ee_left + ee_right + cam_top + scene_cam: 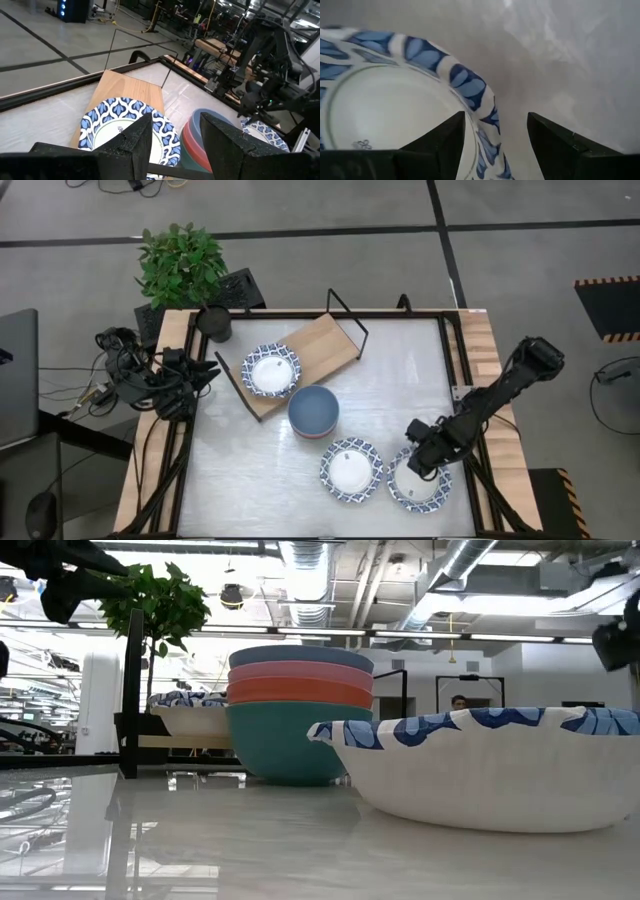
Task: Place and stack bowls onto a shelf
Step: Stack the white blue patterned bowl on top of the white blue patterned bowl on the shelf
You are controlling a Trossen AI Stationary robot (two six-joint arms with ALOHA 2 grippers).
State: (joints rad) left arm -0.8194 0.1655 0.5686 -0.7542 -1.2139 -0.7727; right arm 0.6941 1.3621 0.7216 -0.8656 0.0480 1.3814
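On the bench [250, 480], the shelf [320, 345] carries one patterned bowl [271, 370]. The stacked plain bowls [313, 411] sit just beside it. The right gripper [495, 132] has its fingers [445, 140] released, straddling the rim of the nearest patterned bowl [385, 100]. The left gripper [172, 137], also released, waits near the shelf.

The left gripper [172, 145] has its two dark fingers [132, 145] parted. Beyond them, a blue-patterned bowl [127, 127] sits on the light-wood shelf [125, 87], at its near end. A stack of plain bowls [212, 135], blue on top, stands just beside the shelf. The right arm [272, 85] reaches down over another patterned bowl [265, 135].
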